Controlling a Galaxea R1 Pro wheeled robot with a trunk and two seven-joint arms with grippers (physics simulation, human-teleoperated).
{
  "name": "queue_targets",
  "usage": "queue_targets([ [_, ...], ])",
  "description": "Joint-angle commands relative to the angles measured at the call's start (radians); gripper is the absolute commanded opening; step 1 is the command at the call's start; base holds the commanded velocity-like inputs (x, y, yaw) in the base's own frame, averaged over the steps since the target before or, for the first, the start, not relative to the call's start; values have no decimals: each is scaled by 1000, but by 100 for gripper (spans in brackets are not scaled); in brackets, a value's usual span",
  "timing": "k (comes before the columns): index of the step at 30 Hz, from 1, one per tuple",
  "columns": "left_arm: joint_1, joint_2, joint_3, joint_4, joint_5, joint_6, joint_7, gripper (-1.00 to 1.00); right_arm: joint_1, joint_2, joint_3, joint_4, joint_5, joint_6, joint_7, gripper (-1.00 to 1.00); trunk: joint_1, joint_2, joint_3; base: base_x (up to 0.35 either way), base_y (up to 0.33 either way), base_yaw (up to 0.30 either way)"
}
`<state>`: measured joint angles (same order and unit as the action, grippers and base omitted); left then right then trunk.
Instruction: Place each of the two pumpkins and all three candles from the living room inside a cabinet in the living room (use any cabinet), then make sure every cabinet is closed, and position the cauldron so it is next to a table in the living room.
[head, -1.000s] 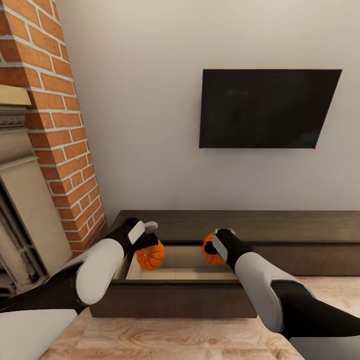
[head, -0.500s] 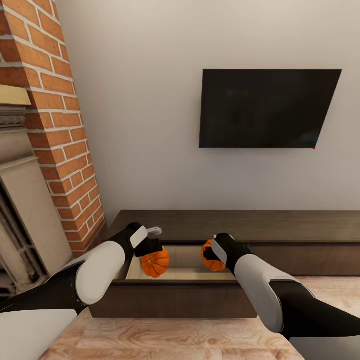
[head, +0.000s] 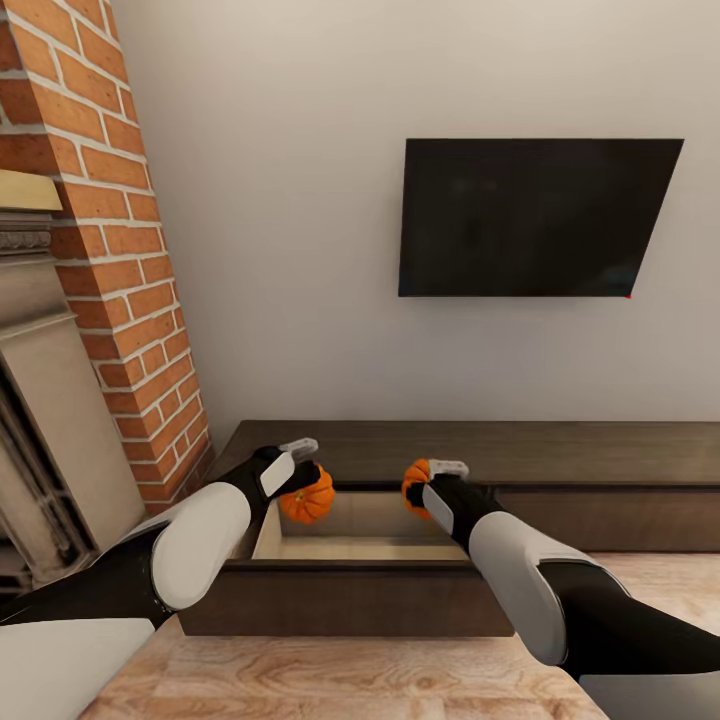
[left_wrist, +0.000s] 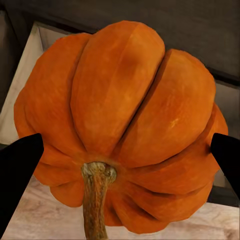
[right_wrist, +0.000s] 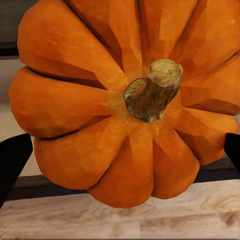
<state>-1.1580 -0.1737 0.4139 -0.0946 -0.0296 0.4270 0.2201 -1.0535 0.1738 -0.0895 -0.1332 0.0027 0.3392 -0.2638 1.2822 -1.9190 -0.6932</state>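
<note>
Each claw is pinching a pumpkin: left claw (head: 300, 470) gripping the left pumpkin (head: 307, 496), right claw (head: 432, 478) the right pumpkin (head: 416, 482); the open drawer (head: 365, 548) is lying below them; releasing too far back risks hitting the cabinet (head: 520, 452) top.

Head view high, facing the cabinet (head: 480, 452); both wrist views close over its open drawer (head: 365, 540).

White-shelled forearms (head: 200, 540) — black joints; black tool fingers (left_wrist: 17, 165)
</note>
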Motion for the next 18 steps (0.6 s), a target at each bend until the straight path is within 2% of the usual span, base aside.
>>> queue_targets([
  [1, 0, -1, 8, -2, -3, -1, 4, -100, 0, 1, -5, 8, 2, -6, -2, -100, 0, -1, -1, 0, 0, 0],
  [4, 0, -1, 8, -1, -5, -10, 6, -100, 0, 1, -4, 21, 4, -16, -2, -100, 0, -1, -1, 0, 0, 0],
  [18, 0, -1, 8, 1, -5, -14, 7, -100, 0, 1, -3, 33, 2, -22, 0, -100, 54, -99, -45, 0, 0, 0],
])
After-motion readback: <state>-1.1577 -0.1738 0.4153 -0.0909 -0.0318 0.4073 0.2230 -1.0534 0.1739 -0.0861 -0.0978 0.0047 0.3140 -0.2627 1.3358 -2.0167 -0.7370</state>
